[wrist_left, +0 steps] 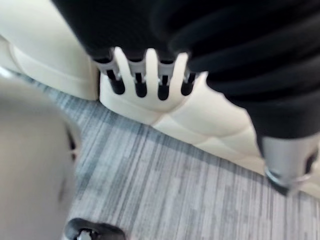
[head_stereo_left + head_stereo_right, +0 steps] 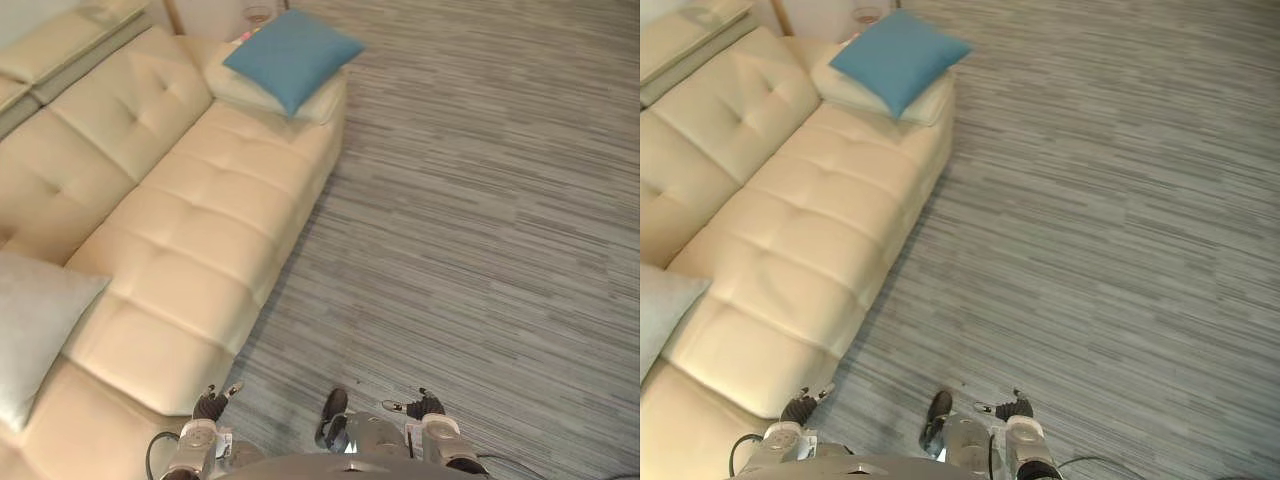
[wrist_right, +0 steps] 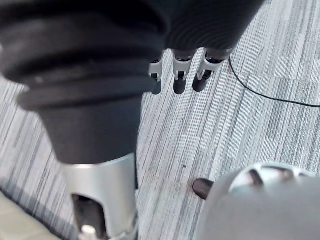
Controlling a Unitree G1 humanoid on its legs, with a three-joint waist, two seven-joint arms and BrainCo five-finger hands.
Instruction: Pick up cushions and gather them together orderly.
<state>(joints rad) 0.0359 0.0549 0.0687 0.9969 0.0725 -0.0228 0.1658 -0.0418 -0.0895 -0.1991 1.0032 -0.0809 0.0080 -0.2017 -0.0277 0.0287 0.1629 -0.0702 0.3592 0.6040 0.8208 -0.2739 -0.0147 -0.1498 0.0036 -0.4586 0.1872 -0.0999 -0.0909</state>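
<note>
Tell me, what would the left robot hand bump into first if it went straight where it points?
Most likely the cream sofa: the left robot hand points at its front edge, with nothing between them in the wrist view, though depth is hard to judge.

A blue cushion (image 2: 898, 55) lies atop the cream armrest (image 2: 843, 89) at the far end of the cream sofa (image 2: 790, 220), a pale grey cushion (image 2: 660, 303) leans at its near left end, and striped grey carpet (image 2: 1110, 230) spreads to the right
</note>
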